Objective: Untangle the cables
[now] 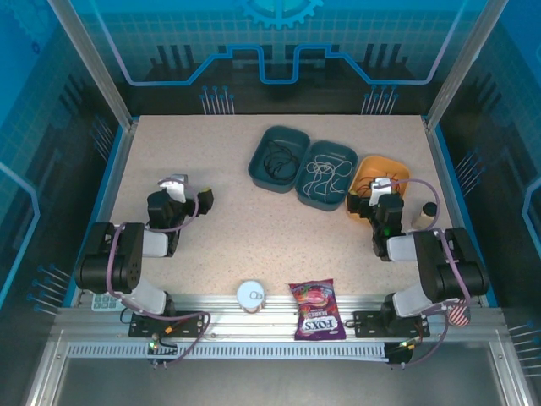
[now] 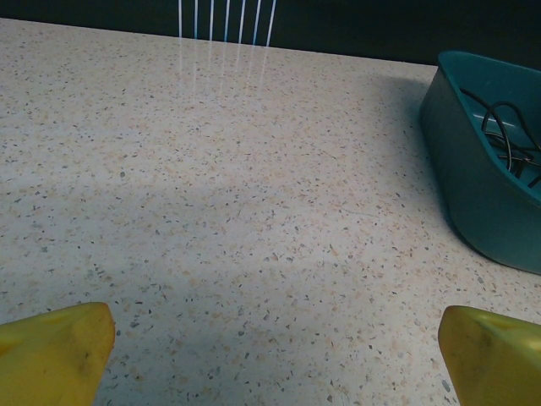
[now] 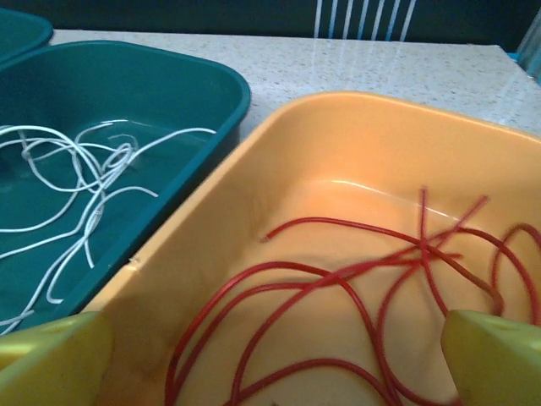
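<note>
The cables lie apart, each colour in its own bin. The black cable (image 1: 277, 161) (image 2: 507, 106) is coiled in the left teal bin (image 1: 264, 144) (image 2: 473, 194). In the middle teal bin (image 1: 306, 193) (image 3: 169, 76) the white cables lie loosely looped. The red cables loop across the floor of the orange bin (image 1: 397, 165) (image 3: 338, 127). My right gripper (image 1: 380, 193) (image 3: 275, 355) hangs open over the orange bin, nothing between its yellow fingertips. My left gripper (image 1: 188, 193) (image 2: 275, 355) stands open above bare tabletop, left of the teal bin.
A purple Fox's candy bag (image 1: 314, 309) and a white round lid (image 1: 251, 294) lie at the near edge between the arm bases. A small bottle (image 1: 428, 211) stands right of the orange bin. Dark walls enclose the table.
</note>
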